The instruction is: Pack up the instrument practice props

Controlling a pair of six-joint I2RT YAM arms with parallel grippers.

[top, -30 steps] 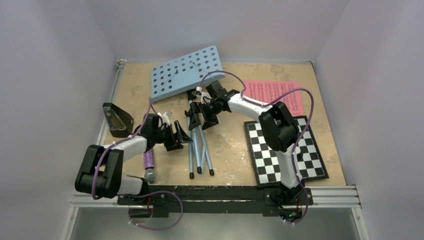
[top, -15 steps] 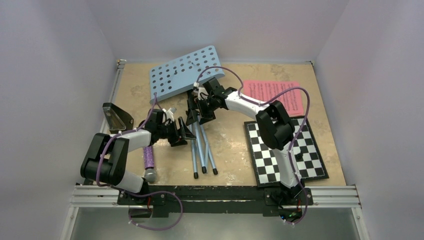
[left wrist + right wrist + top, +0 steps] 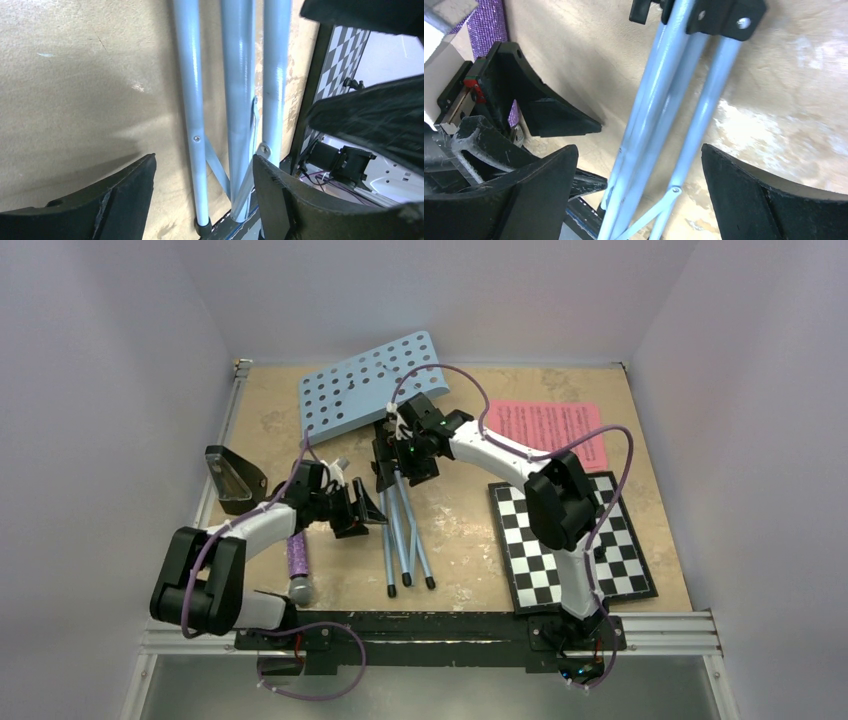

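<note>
**Table** [image 3: 460,515]: one, tan, walled on three sides. No change from a second ago.

**Music stand** [image 3: 368,383]: one, lying flat, left of the table's middle. Its light-blue perforated desk rests at the far edge. Three light-blue legs [image 3: 404,535], folded close together, run toward the near edge, each with a black foot. Compared with a second ago, the feet lie slightly further right. The desk has barely moved.

**Checkered board** [image 3: 572,540]: one, black and white, near right. Same place.

**Pink sheet-music pages** [image 3: 548,430]: one pink patch, far right, just beyond the board. The number of sheets cannot be told. Same place.

**Metronome** [image 3: 232,480]: one, black, pyramid-shaped with a clear cover, at the left edge, well apart from the stand. Unmoved.

**Purple microphone** [image 3: 297,558]: one, near left, beside the left forearm. Unmoved.

**Right gripper** [image 3: 402,472]: has shifted up the legs toward the stand's black hub since a second ago. In its wrist view the fingers [image 3: 539,195] stand spread wide on either side of the legs, with clear gaps, gripping nothing.

**Left gripper** [image 3: 372,515]: at the left side of the legs, about where it was. In its wrist view the fingers [image 3: 125,200] stand apart. Two legs lie between them and the third passes behind the far finger. No grip is seen.
</note>
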